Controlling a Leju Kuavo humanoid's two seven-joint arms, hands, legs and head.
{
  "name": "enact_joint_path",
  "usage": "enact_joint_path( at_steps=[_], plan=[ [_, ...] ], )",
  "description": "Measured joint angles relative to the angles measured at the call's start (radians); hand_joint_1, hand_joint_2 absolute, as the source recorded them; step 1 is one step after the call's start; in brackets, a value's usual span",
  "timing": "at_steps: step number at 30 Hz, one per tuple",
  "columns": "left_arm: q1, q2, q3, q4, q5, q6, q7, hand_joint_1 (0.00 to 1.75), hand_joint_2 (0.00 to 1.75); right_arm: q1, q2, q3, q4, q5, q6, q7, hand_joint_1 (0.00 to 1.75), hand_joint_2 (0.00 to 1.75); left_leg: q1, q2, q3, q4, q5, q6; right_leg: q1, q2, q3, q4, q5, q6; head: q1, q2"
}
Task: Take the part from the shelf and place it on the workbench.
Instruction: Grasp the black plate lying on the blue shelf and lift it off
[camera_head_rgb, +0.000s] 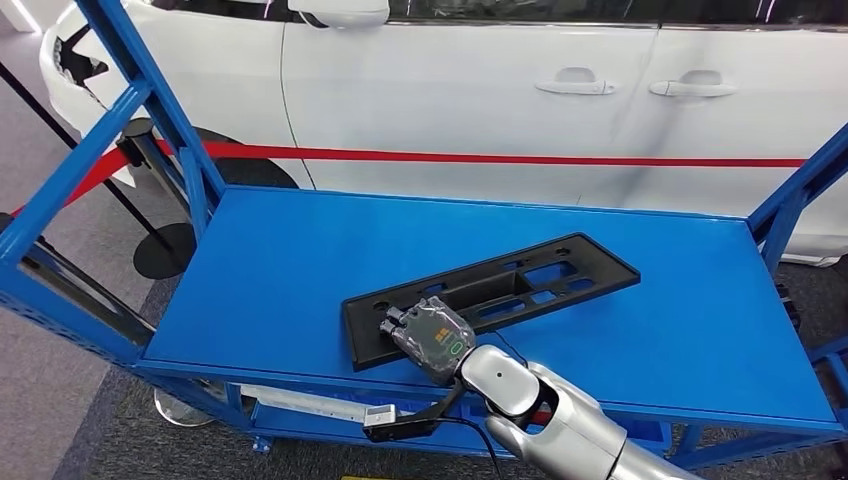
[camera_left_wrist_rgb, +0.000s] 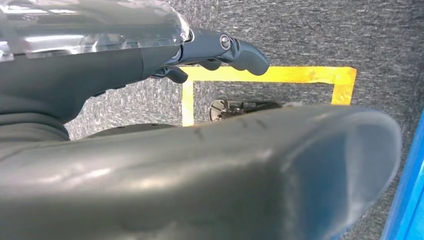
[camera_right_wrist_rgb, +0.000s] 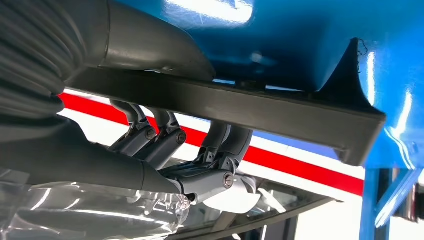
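The part (camera_head_rgb: 520, 280) is a long black plastic frame with cut-outs, lying slantwise on the blue shelf top (camera_head_rgb: 280, 270). My right hand (camera_head_rgb: 432, 338), in a clear cover, is at the part's near left end by the shelf's front edge. In the right wrist view the thick thumb lies on one face of the part (camera_right_wrist_rgb: 280, 112) and the dark fingers (camera_right_wrist_rgb: 165, 145) curl against the other face, so the hand grips its edge. The part still rests on the shelf. My left hand (camera_left_wrist_rgb: 200, 165) hangs over the floor holding nothing, its fingers (camera_left_wrist_rgb: 240, 50) loosely apart.
Blue slanted uprights (camera_head_rgb: 150, 90) frame the shelf at left, and another upright (camera_head_rgb: 800, 190) stands at right. Behind it are a white car (camera_head_rgb: 480, 90) and a red barrier belt (camera_head_rgb: 500, 157) on a black stanchion (camera_head_rgb: 160, 245). Yellow tape (camera_left_wrist_rgb: 270, 75) marks the grey carpet.
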Motion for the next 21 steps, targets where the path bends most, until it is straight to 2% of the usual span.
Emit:
enact_joint_path(
  at_steps=[3, 5, 6, 8, 9, 10, 11, 13, 14, 15, 16, 18, 20, 21],
  plan=[
    [0.0, 0.0, 0.0, 0.0, 0.0, 0.0, 0.0, 0.0, 0.0, 0.0, 0.0, 0.005, -0.001, 0.0, -0.001, 0.0, 1.66, 1.75, 0.001, 0.0, -0.004, 0.003, -0.003, -0.017, 0.004, 0.0, 0.0, -0.012, -0.001, -0.019, -0.002, 0.0],
    [0.0, 0.0, 0.0, 0.0, 0.0, 0.0, 0.0, 0.0, 0.0, -0.002, 0.0, 0.006, -0.002, 0.0, -0.001, 0.0, 1.66, 1.75, 0.004, 0.001, -0.018, 0.038, -0.029, -0.027, 0.002, -0.001, 0.003, -0.017, 0.001, -0.032, -0.003, 0.0],
    [0.0, 0.0, 0.0, 0.0, 0.0, 0.0, 0.0, 0.0, 0.0, -0.002, 0.001, 0.006, -0.002, 0.0, 0.0, 0.0, 1.66, 1.75, 0.005, 0.001, -0.039, 0.088, -0.058, -0.031, 0.001, -0.002, 0.003, -0.019, 0.002, -0.036, -0.005, 0.0],
    [0.001, 0.0, 0.0, 0.0, 0.0, 0.0, 0.0, 0.0, 0.0, -0.001, 0.001, 0.007, -0.002, 0.0, 0.001, 0.0, 1.66, 1.75, 0.007, 0.002, -0.101, 0.224, -0.121, -0.037, 0.003, -0.003, 0.002, -0.019, 0.002, -0.041, -0.006, 0.0],
    [0.002, 0.0, 0.0, 0.0, 0.0, 0.0, 0.0, 0.0, 0.0, -0.001, 0.001, 0.007, -0.002, 0.0, 0.002, 0.0, 1.66, 1.75, 0.007, 0.002, -0.126, 0.275, -0.135, -0.038, 0.004, -0.003, 0.002, -0.019, 0.002, -0.041, -0.006, 0.0],
    [0.002, 0.0, 0.0, 0.0, 0.0, 0.0, 0.0, 0.0, 0.0, 0.0, 0.001, 0.007, -0.001, 0.0, 0.002, 0.0, 1.66, 1.75, 0.007, 0.002, -0.135, 0.291, -0.13, -0.037, 0.005, -0.002, 0.003, -0.019, 0.001, -0.041, -0.006, 0.0],
    [0.003, 0.0, 0.0, 0.0, 0.0, 0.0, 0.0, 0.0, 0.0, 0.0, 0.001, 0.007, -0.001, 0.0, 0.002, 0.0, 1.66, 1.75, 0.007, 0.002, -0.126, 0.269, -0.106, -0.036, 0.005, -0.001, 0.005, -0.018, 0.001, -0.041, -0.006, 0.0],
    [0.003, 0.0, 0.0, 0.0, 0.0, 0.0, 0.0, 0.0, 0.0, -0.001, 0.001, 0.008, -0.001, 0.0, 0.002, 0.0, 1.66, 1.75, 0.006, 0.002, -0.064, 0.135, -0.035, -0.027, 0.005, 0.001, 0.009, -0.019, 0.0, -0.039, -0.006, 0.0],
    [0.002, 0.0, 0.0, 0.0, 0.0, 0.0, 0.0, 0.0, 0.0, -0.001, 0.001, 0.008, -0.001, 0.0, 0.002, 0.0, 1.66, 1.75, 0.004, 0.002, -0.034, 0.069, -0.011, -0.022, 0.006, 0.002, 0.01, -0.018, -0.001, -0.036, -0.006, 0.0],
    [0.0, 0.001, 0.0, 0.0, 0.0, 0.0, 0.0, 0.0, 0.0, -0.001, 0.001, 0.008, -0.001, 0.0, 0.002, 0.001, 1.66, 1.75, 0.002, 0.002, -0.015, 0.025, 0.0, -0.018, 0.007, 0.004, 0.01, -0.018, -0.001, -0.032, -0.006, 0.0],
    [0.0, 0.001, 0.0, 0.0, 0.0, 0.0, 0.0, 0.0, 0.0, -0.001, 0.001, 0.008, -0.001, 0.0, 0.002, 0.001, 1.66, 1.75, -0.001, 0.002, -0.007, 0.006, 0.0, -0.013, 0.008, 0.004, 0.008, -0.018, 0.0, -0.027, -0.006, 0.0],
    [0.0, 0.001, 0.0, 0.0, 0.0, 0.0, 0.0, 0.0, 0.0, -0.001, 0.0, 0.007, -0.002, 0.0, 0.001, 0.001, 1.66, 1.75, -0.001, 0.001, -0.005, -0.002, 0.003, -0.003, 0.009, 0.005, 0.007, -0.022, 0.003, -0.014, -0.005, 0.0],
    [0.0, 0.0, 0.0, 0.0, 0.0, 0.0, 0.0, 0.0, 0.0, -0.002, 0.0, 0.007, -0.002, 0.0, 0.001, 0.001, 0.83, 1.75, 0.004, 0.003, 0.0, -0.015, 0.013, 0.01, 0.009, 0.004, -0.001, 0.0, -0.015, -0.005, -0.004, 0.0],
    [-0.001, 0.0, 0.0, 0.0, 0.0, 0.0, 0.0, 0.0, 0.0, -0.001, -0.001, 0.007, -0.002, 0.001, 0.0, -0.002, 0.41, 1.75, 0.006, 0.004, 0.002, -0.021, 0.016, 0.015, 0.01, 0.003, -0.019, 0.04, -0.041, -0.002, -0.004, 0.0]
  ],
)
